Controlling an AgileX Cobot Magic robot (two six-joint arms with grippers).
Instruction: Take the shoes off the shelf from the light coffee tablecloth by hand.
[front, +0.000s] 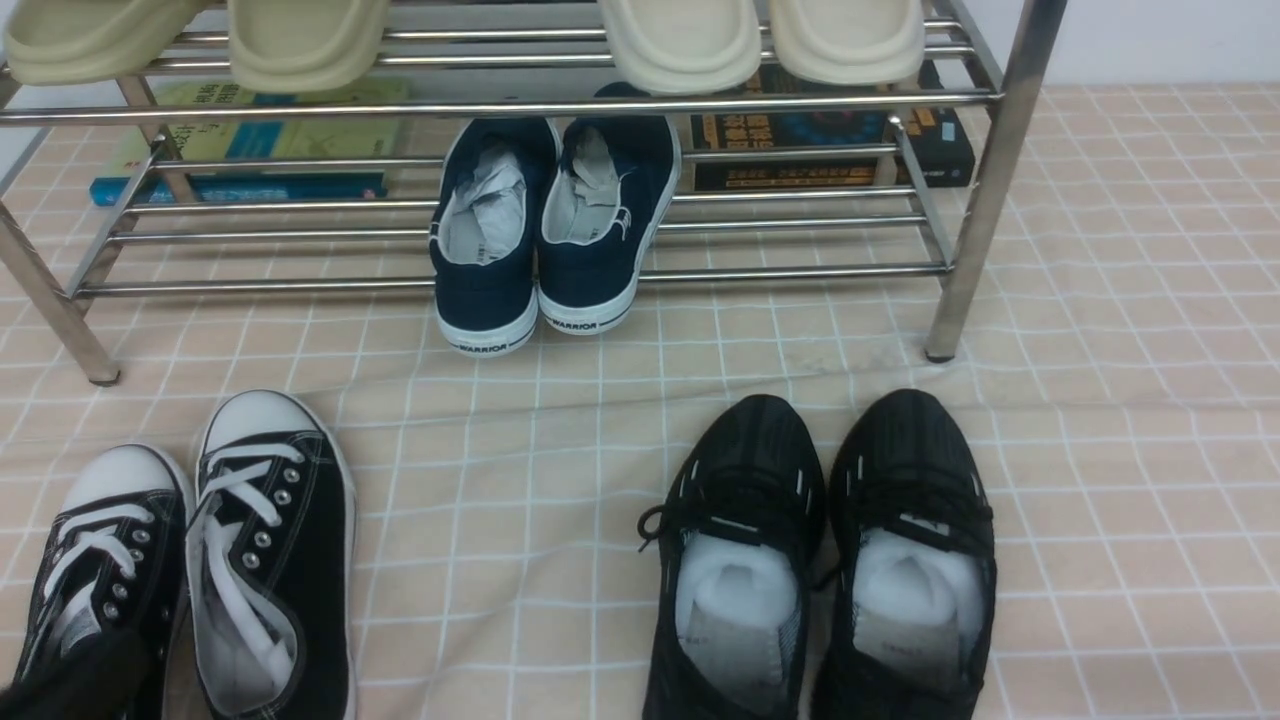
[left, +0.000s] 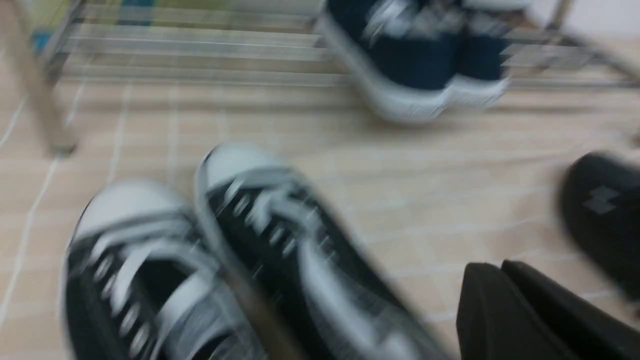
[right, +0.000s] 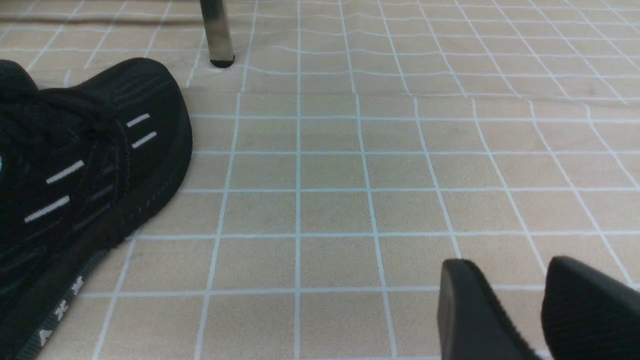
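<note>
The black canvas sneakers (front: 200, 560) with white laces and toe caps stand side by side on the light coffee tablecloth (front: 1120, 400), at the front left, toes towards the chrome shelf (front: 985, 190). They fill the lower left of the blurred left wrist view (left: 210, 260). My left gripper (left: 500, 267) hovers by the left sneaker's heel, its fingers pressed together and empty. A dark shape at the bottom left corner of the front view (front: 70, 685) overlaps the left sneaker's heel. My right gripper (right: 510, 267) is open and empty, low over bare cloth, and is not seen in the front view.
Navy WARRIOR slip-ons (front: 545, 230) sit on the shelf's lower tier, with books behind them. Cream slippers (front: 680, 40) rest on the upper tier. All-black mesh shoes (front: 820, 560) stand on the cloth at the front right, one close to my right gripper (right: 85, 165). A shelf leg (right: 216, 35) stands beyond.
</note>
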